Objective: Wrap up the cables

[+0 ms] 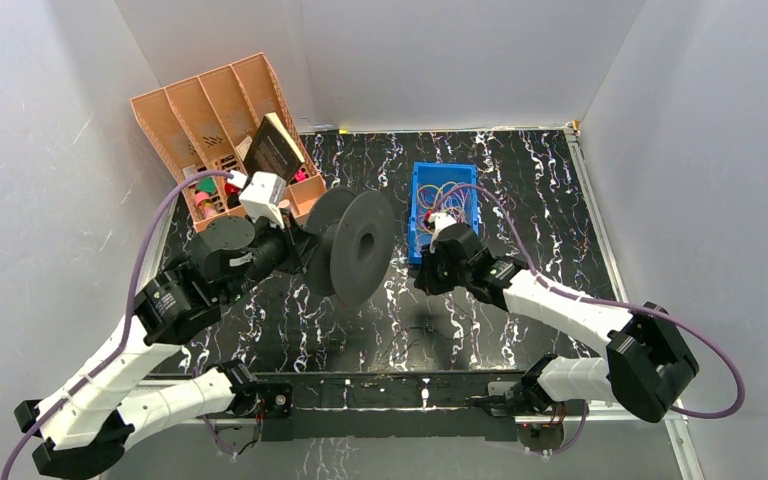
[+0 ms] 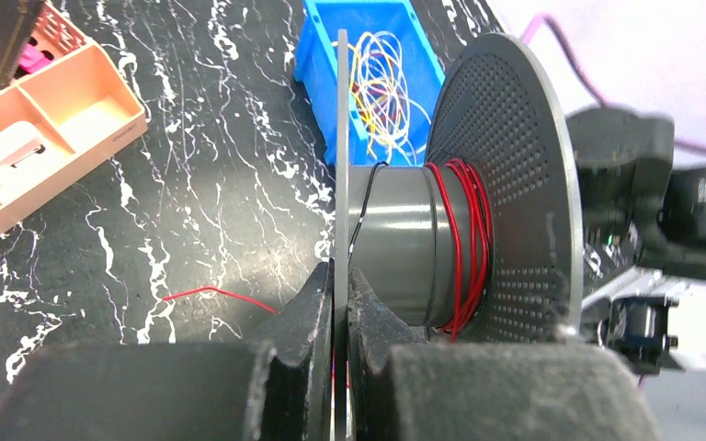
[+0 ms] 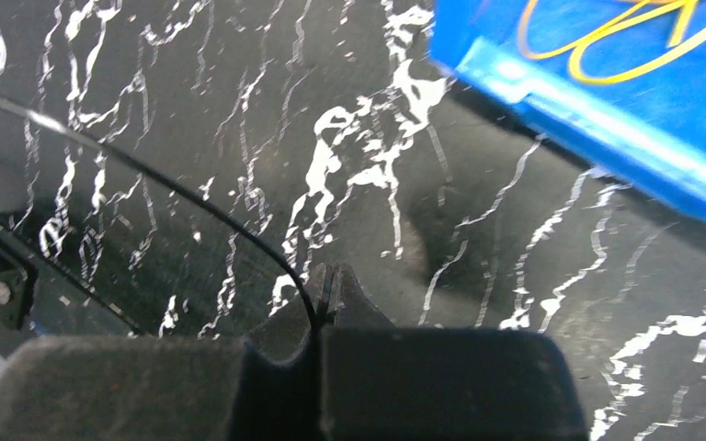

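Sensibly, the left gripper (image 2: pixel 338 287) pinches the spool (image 2: pixel 506 184) rim to keep it upright while the right gripper (image 3: pixel 324 287), at its three o'clock, nips a dark cable (image 3: pixel 147 175) taut for winding; other cables (image 2: pixel 381 83) lie in the bin (image 2: pixel 317 55) at two o'clock.

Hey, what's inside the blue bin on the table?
A loose tangle of thin cables, mostly yellow and white, lies in the blue bin. Its near end is hidden behind the spool.
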Controlling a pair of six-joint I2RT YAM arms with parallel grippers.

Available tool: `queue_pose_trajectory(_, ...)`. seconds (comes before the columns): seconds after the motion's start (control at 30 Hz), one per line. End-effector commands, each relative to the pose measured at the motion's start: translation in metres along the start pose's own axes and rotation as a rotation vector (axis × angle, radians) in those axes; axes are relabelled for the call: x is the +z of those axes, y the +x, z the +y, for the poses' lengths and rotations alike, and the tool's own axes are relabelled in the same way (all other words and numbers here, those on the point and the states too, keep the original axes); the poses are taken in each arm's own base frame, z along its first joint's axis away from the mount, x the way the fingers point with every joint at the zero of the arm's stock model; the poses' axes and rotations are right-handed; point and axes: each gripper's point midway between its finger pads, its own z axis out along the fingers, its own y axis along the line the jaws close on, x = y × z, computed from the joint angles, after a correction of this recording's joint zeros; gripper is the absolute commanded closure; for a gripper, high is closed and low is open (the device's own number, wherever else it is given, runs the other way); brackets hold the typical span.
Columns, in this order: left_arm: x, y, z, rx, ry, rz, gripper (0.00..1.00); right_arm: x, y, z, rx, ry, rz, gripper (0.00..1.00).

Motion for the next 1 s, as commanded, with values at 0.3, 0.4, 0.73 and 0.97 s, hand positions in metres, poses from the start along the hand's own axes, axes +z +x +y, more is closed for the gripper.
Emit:
queue_pose_trajectory(0.3,0.001,-0.072,0.043,-0.187,-0.297,-0.354,1.00,-0.031,0.007,0.116,-0.048,-0.299,-0.135,1.00)
queue_pose_trajectory(0.4,0.008,-0.072,0.052,-0.160,-0.367,-0.367,1.00,-0.040,0.014,0.140,-0.088,-0.338,-0.128,1.00)
queue_pose_trajectory(0.73,0.033,-0.055,0.074,0.000,-0.535,-0.305,1.00,-0.086,0.005,0.205,-0.223,-0.413,-0.194,1.00)
queue_pose_trajectory(0.97,0.047,-0.029,0.082,0.099,-0.568,-0.206,1.00,-0.123,-0.027,0.227,-0.275,-0.435,-0.283,1.00)
